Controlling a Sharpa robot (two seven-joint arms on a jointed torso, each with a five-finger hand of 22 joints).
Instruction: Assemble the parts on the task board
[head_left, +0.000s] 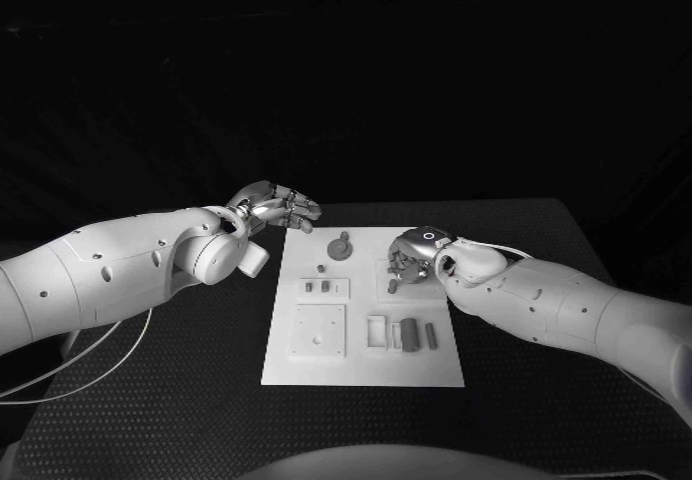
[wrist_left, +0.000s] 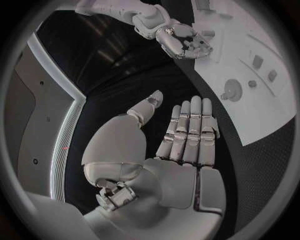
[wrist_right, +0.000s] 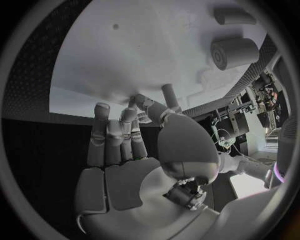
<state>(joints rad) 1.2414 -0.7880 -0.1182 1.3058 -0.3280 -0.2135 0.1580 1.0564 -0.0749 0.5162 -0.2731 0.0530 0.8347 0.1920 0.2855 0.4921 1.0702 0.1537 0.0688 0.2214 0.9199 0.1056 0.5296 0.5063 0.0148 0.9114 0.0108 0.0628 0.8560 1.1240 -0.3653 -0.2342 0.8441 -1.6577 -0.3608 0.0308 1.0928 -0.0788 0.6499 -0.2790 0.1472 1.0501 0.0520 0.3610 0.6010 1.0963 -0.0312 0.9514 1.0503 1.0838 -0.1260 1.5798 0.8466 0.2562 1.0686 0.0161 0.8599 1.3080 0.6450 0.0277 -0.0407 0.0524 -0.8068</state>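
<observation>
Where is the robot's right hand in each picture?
Head view: silver right hand over the white task board's right edge.
Left wrist view: near the top, over the board's edge.
Right wrist view: rising in the middle, fingertips at the board.
Shared landmark: the board.

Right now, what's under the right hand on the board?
The right hand sits over the task board, fingers at a small upright part near its right edge. What the fingertips touch beneath is covered by the hand.
</observation>
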